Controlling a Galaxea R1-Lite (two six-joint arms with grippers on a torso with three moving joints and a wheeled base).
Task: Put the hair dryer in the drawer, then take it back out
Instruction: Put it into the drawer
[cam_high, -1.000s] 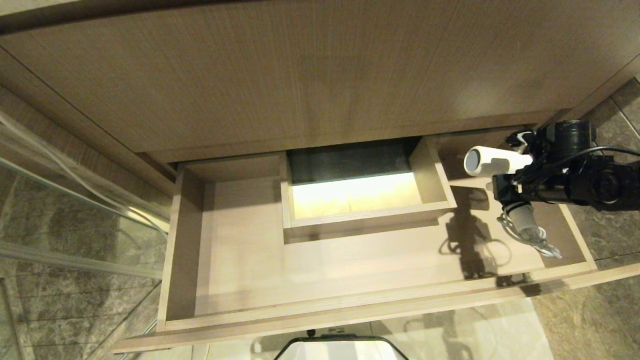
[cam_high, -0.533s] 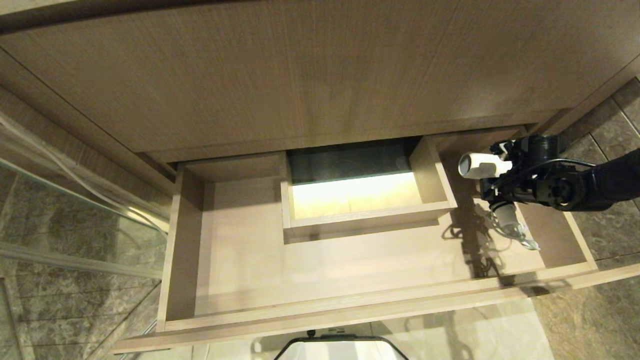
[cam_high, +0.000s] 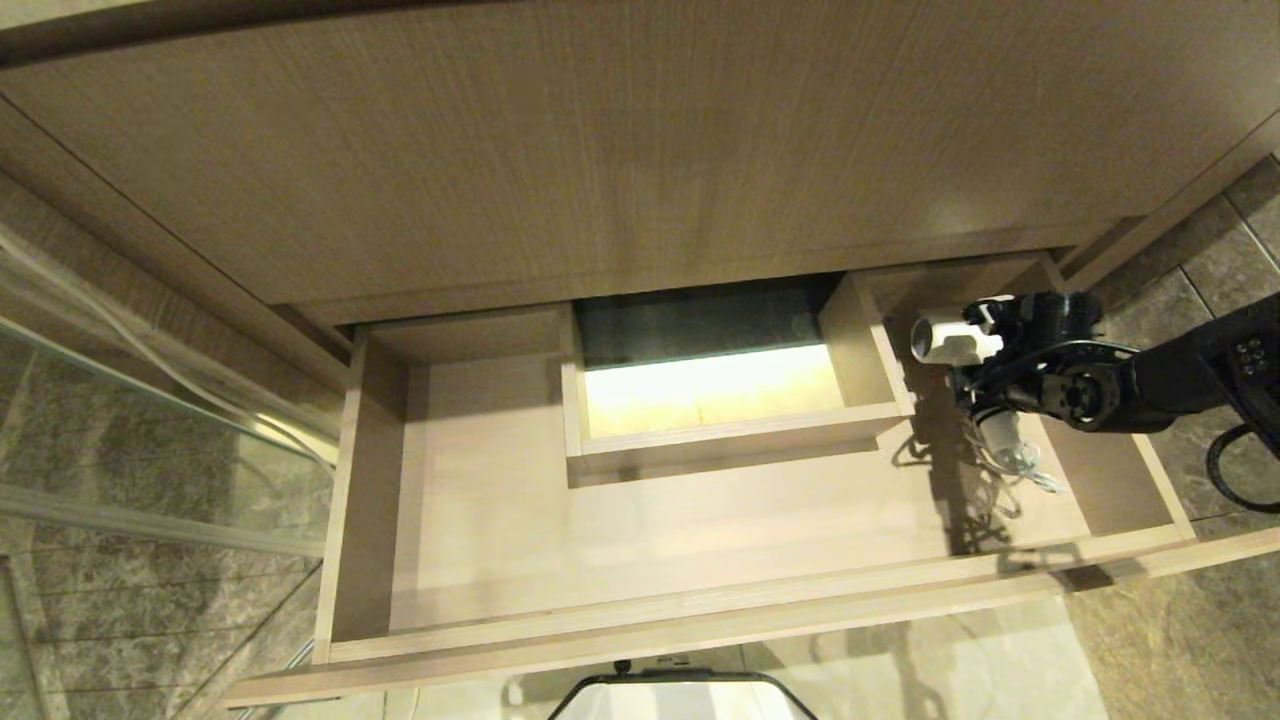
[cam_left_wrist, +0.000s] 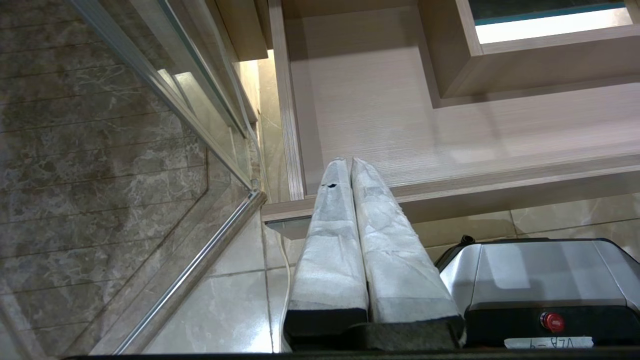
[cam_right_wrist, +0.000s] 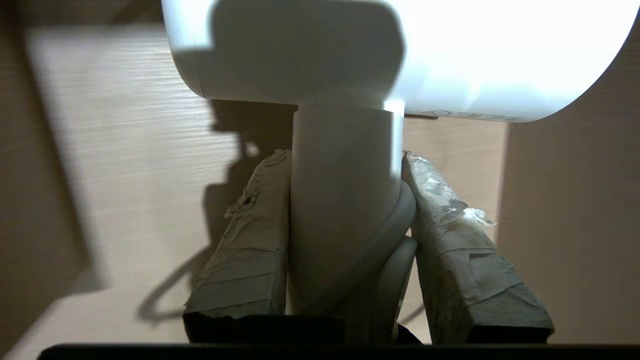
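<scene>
While the right gripper (cam_high: 985, 385) is clamped on the white handle of the hair dryer (cam_high: 950, 342), with a taped finger (cam_right_wrist: 240, 240) pressed to each side of it, the step in hand looks like the set-down into the drawer (cam_high: 700, 610). In the head view the dryer sits over the drawer's right-hand bay, its barrel pointing away from the gripper toward the boxed cut-out (cam_high: 735, 400) in the middle, and the cord (cam_high: 1010, 460) trails in a loose tangle beneath the gripper. I cannot tell whether the dryer already touches the drawer floor.

To do this well, I would lower gently until the barrel rests on the wood, and only then spread the fingers. The barrel end is near the cut-out's side wall, so the dryer should come down without drifting further that way. A round barrel may roll once freed, so releasing low and slowly would help. The cord should stay inside the drawer walls and clear of the fingers, since the handle must be gripped again for the second half of the task.

The left gripper (cam_left_wrist: 350, 167) is parked below the drawer front, its fingers pressed together and empty.
</scene>
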